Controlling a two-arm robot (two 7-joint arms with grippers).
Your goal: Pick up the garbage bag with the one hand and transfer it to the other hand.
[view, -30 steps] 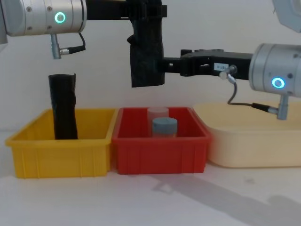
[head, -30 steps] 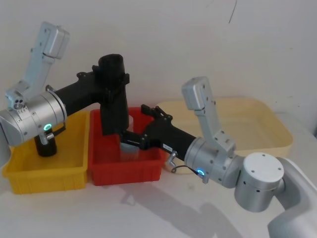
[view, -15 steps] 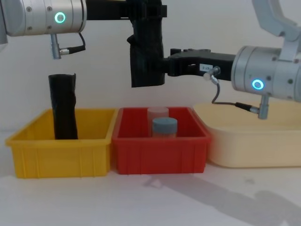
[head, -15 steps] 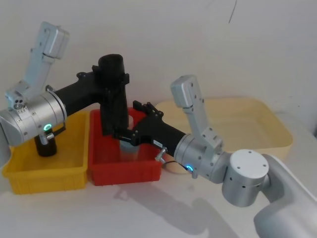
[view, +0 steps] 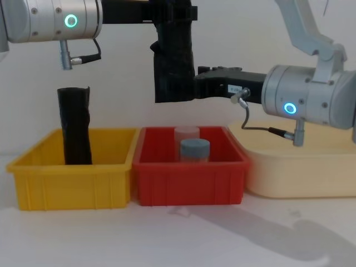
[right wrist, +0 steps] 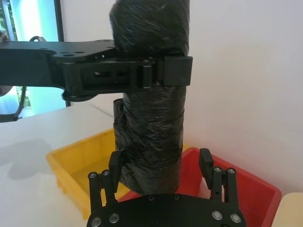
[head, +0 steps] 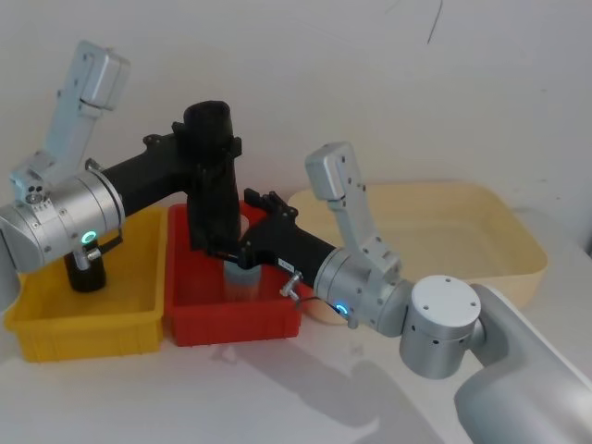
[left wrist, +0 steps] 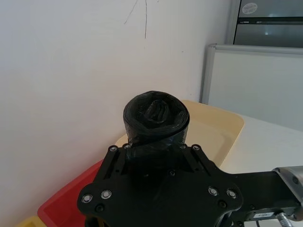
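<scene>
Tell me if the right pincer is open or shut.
Open. The right pincer has fingers apart, either side of the bag held by the left pincer.

Left gripper (head: 213,148) holds garbage bag (head: 211,211) over red bin (head: 231,327).

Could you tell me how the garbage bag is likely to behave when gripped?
The garbage bag probably squashes a little: its film is creased. Held at the top by the left tool, it hangs straight, so fairly firm. Its gloss suggests slipperiness.
</scene>
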